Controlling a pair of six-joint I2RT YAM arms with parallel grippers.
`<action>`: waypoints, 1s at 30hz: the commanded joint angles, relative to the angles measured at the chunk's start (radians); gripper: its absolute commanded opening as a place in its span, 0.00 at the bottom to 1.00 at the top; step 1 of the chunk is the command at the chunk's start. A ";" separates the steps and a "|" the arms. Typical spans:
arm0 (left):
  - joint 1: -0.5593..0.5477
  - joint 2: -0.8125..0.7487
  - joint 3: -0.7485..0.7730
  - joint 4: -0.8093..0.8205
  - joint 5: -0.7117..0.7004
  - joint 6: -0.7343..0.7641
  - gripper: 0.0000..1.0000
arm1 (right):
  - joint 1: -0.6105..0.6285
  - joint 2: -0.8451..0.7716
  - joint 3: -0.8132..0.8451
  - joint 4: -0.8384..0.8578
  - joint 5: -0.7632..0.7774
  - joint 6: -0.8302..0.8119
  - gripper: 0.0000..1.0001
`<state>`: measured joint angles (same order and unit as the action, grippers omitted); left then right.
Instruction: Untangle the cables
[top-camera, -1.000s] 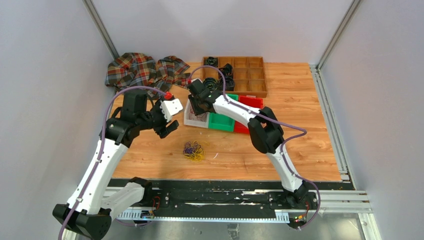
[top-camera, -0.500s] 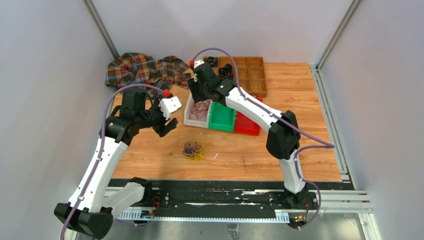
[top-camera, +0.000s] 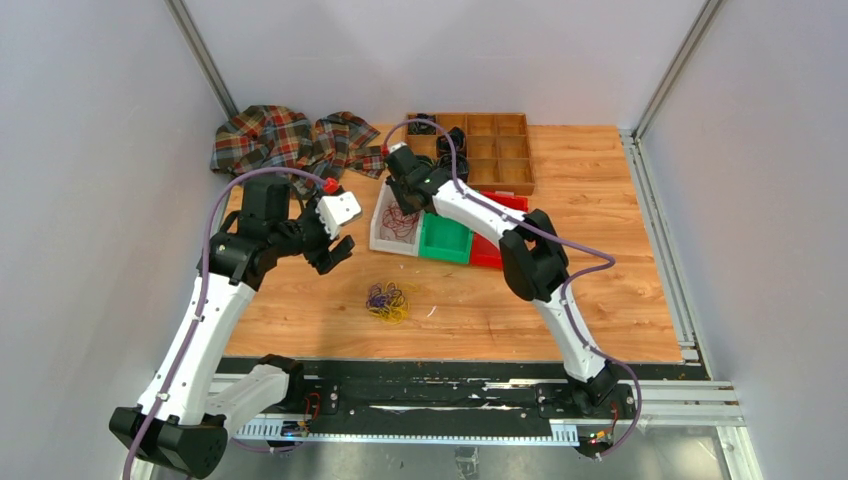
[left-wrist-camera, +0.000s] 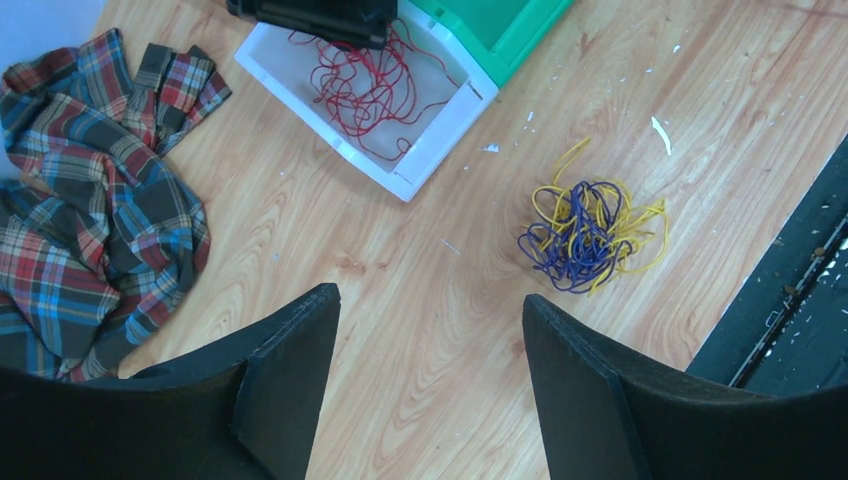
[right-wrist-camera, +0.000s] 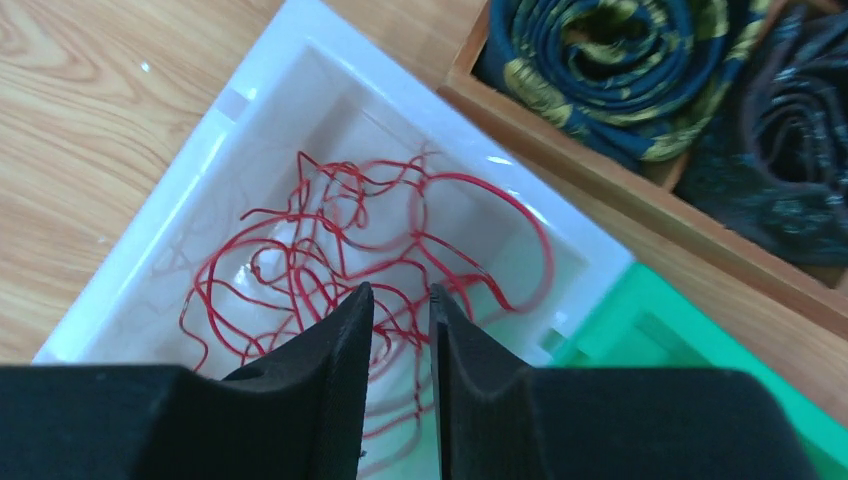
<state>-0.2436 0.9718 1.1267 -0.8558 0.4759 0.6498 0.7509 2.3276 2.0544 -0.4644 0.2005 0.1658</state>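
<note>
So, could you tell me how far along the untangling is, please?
Done: red cables lie in the white bin. In hand: nothing; right gripper hovers over them, jaws slightly apart. Remaining: the yellow and purple tangle on the table, untouched by the open left gripper.

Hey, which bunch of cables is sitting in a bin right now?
The red cables, loose in the white bin. The other bunch, the yellow and purple-blue tangle, lies on the wooden table, outside every bin.

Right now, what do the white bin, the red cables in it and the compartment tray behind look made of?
The white bin: glossy moulded plastic, highlights on smooth walls. The red cables: probably plastic-coated wire, thin, holding springy loops. The compartment tray: likely wood, matte brown, faint grain.
</note>
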 joint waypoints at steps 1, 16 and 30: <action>0.017 0.000 0.018 0.004 0.023 -0.020 0.72 | 0.023 0.049 0.033 -0.023 0.024 -0.026 0.26; 0.074 0.047 -0.017 -0.030 0.032 -0.081 0.84 | 0.055 -0.422 -0.237 0.116 -0.038 0.014 0.66; 0.030 0.286 -0.177 0.009 0.208 -0.015 0.64 | 0.193 -0.885 -0.934 0.227 -0.051 0.129 0.63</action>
<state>-0.1829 1.1809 0.9718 -0.8604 0.6228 0.5804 0.9073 1.5818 1.2781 -0.2581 0.1535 0.2260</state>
